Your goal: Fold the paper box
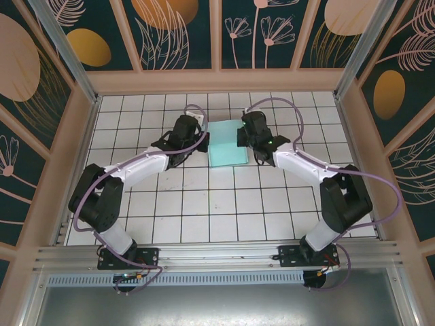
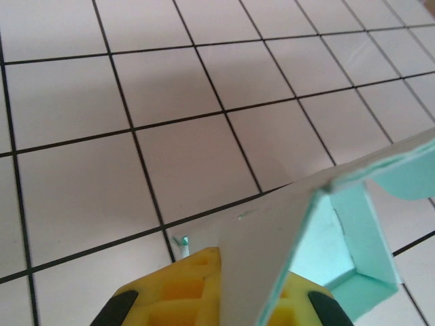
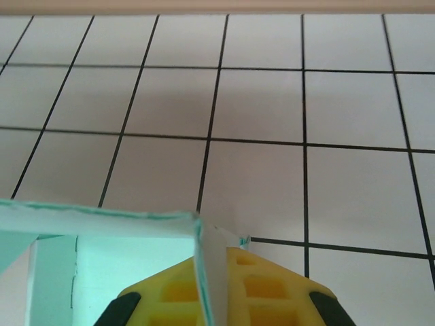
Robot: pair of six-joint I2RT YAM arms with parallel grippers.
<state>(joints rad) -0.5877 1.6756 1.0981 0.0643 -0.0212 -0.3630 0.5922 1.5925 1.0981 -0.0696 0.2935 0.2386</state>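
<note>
The paper box (image 1: 228,144) is pale mint-blue card, partly folded, held up over the far middle of the tiled table between both arms. My left gripper (image 1: 202,140) is at its left edge and my right gripper (image 1: 242,138) at its right edge. In the left wrist view, a white-backed wall of the paper box (image 2: 353,231) runs up between the yellow fingers (image 2: 180,282); the left gripper (image 2: 234,275) is shut on it. In the right wrist view, the right gripper (image 3: 217,265) is shut on an upright side wall of the paper box (image 3: 122,268), at a corner.
White tiles with black lines cover the table (image 1: 204,204). Low beige walls (image 1: 221,81) ring it, close behind the box. The arms' bases (image 1: 129,255) sit on the near rail. Open tiles lie in front of the box.
</note>
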